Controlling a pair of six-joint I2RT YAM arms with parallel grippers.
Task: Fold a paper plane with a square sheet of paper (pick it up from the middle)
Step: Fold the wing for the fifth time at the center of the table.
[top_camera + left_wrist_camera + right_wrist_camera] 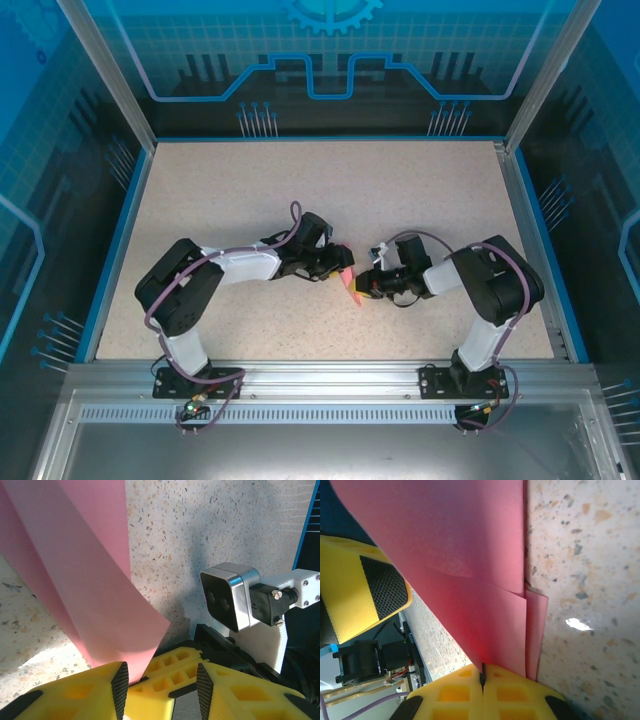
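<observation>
We note the right gripper with its fingers pressed together, pinching an edge of the pink sheet of paper. The sheet is folded, its layers overlapping, and fans out ahead of that pinch over the speckled table. The left gripper is spread, black pads apart, and the sheet enters just beside its left pad. The right gripper's yellow tips sit between those pads. We cannot tell whether either pad touches the paper.

Plain pink-red: the square sheet of paper. Yellow, with black dimpled pads: the left pincer. Beige, dark-speckled, blue-edged: the table.
</observation>
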